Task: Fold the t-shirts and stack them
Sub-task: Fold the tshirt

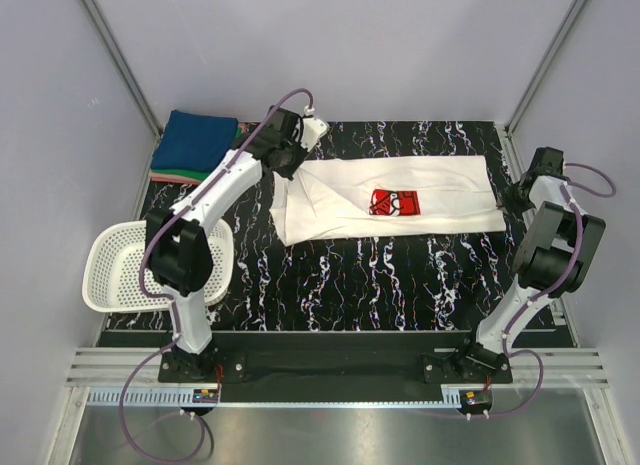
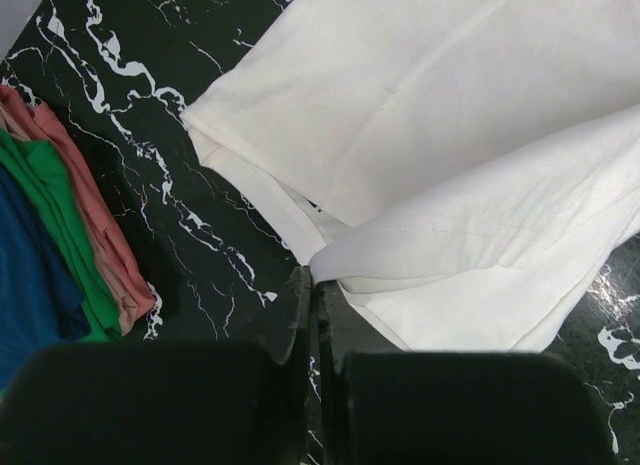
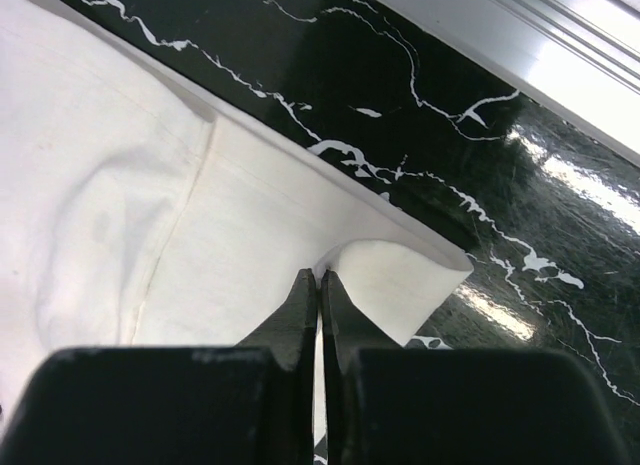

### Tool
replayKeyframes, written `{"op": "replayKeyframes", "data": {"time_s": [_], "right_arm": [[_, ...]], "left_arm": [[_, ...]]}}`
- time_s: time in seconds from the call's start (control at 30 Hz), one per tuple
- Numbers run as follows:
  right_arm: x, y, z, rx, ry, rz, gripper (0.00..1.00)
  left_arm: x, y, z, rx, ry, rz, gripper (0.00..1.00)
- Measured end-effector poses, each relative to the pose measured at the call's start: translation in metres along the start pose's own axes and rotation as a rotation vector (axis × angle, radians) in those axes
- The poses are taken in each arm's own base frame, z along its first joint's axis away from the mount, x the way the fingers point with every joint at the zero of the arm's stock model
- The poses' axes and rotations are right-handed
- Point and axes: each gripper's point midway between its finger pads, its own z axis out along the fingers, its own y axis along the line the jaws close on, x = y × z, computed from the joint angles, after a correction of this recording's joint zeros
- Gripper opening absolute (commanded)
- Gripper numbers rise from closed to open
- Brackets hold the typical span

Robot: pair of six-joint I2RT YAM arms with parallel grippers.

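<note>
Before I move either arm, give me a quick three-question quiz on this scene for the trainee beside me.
1. True or false: the white plastic mesh basket sits by the right arm's base.
2. Which colour lies on top of the stack of folded cloth shirts in the far left corner? A) pink B) blue C) green
3. Fill in: the white cloth t-shirt with a red rectangular print is pinched by ____ pincer(s).

Key: 1 false, it is on the left side. 2 B. 3 both: the left pincer and the right pincer are each shut on an edge of it.
</note>
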Motion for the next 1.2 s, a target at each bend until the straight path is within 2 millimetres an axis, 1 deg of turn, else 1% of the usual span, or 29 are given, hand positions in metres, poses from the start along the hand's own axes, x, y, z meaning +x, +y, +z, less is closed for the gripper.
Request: {"op": "replayKeyframes", "data": {"time_s": [0.13, 0.2, 0.4, 0.57, 0.63, 0.87, 1.03, 1.2], "right_arm": [[-0.011, 0.01, 0.001, -0.018, -0.02, 0.0, 0.0], [-0.015, 0.013, 0.0, -0.024, -0.027, -0.001, 0.0], [-0.022, 0.02, -0.001, -0.03, -0.035, -0.001, 0.0], [-0.028, 0.025, 0.004, -0.03, -0.036, -0.001, 0.0], [-0.027, 0.024, 0.008, -0.026, -0.031, -0.001, 0.0], [-0.024, 0.021, 0.018, -0.005, -0.009, -0.005, 0.0], [-0.022, 0.022, 0.021, -0.009, -0.005, -0.008, 0.0], [-0.022, 0.024, 0.025, -0.008, -0.002, -0.011, 0.0]], "left_arm": [[-0.003, 0.007, 0.006, 0.004, 0.009, -0.008, 0.0], [-0.008, 0.012, 0.008, 0.0, 0.001, -0.012, 0.0], [-0.021, 0.022, 0.013, -0.006, -0.025, -0.018, 0.0], [-0.032, 0.026, 0.022, -0.001, -0.041, -0.02, 0.0], [-0.031, 0.025, 0.029, 0.005, -0.036, -0.02, 0.0], [-0.018, 0.026, 0.052, 0.022, 0.004, -0.024, 0.0], [-0.018, 0.029, 0.054, 0.02, 0.001, -0.028, 0.0], [-0.025, 0.032, 0.053, 0.008, -0.022, -0.027, 0.0]]}}
